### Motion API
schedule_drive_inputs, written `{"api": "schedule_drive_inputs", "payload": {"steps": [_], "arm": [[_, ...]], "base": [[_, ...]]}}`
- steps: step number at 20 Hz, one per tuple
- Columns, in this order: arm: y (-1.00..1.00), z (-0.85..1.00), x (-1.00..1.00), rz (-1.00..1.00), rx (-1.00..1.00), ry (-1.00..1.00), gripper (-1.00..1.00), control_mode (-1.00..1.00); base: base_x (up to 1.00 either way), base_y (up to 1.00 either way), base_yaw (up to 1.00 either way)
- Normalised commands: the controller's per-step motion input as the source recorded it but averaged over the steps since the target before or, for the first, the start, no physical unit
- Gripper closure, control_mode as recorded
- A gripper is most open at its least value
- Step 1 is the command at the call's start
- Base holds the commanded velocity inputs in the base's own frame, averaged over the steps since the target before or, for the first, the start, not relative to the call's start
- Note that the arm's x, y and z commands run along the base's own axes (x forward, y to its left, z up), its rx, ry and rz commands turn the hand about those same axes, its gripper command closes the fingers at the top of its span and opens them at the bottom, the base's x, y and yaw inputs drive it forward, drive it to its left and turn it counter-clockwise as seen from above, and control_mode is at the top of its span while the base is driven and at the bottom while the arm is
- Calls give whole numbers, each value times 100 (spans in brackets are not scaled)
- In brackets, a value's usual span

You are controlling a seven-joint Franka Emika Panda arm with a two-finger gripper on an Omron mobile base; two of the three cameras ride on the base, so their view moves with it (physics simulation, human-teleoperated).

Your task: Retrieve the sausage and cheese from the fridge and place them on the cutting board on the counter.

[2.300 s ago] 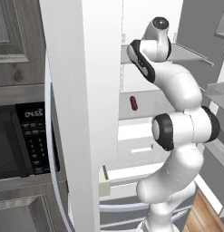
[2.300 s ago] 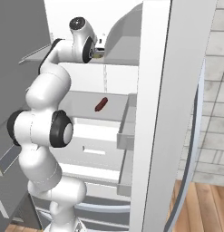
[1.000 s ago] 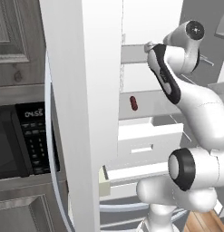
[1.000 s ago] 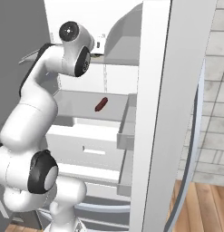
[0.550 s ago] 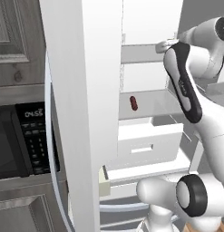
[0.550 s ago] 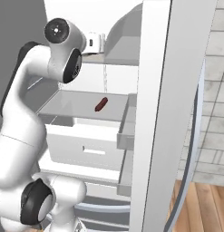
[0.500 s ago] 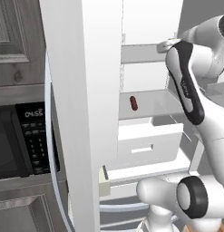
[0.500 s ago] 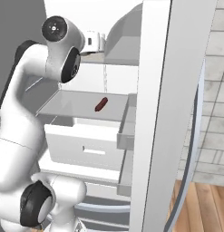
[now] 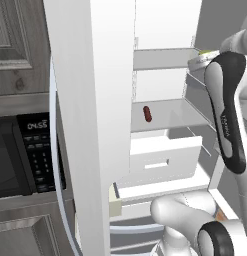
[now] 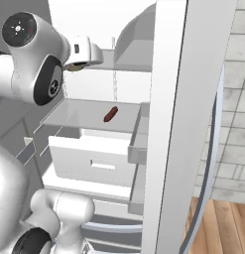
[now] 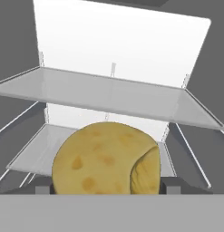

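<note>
Left base view: sausage [image 9: 147,113] lying on the fridge [image 9: 90,100] middle shelf; right base view: claw [image 10: 77,66] level with the shelf above; hand view: cheese [image 11: 106,158] seemingly pinched, fingertips visible either side; might drop if grip slipped.

The cheese [image 11: 106,158] looks matt and pitted with little dimples, the fridge [image 9: 90,100] shelves are smooth translucent glass, and the sausage [image 10: 110,114] is slightly glossy.

the cheese [image 11: 106,158] sits close between the end effector's fingertips [image 11: 43,187], fridge [image 11: 118,97] shelves behind.
</note>
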Motion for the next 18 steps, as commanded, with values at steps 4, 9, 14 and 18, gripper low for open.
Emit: {"api": "schedule_drive_inputs", "payload": {"steps": [4, 9, 14, 18], "arm": [[4, -18, -97, 0, 0, 0, 100, -100], [15, 0, -69, 0, 0, 0, 100, -100], [27, 0, -52, 0, -1, 0, 100, -100], [15, 0, -23, 0, 0, 0, 100, -100]], "base": [[0, 0, 0], [0, 0, 0], [0, 0, 0], [0, 0, 0]]}}
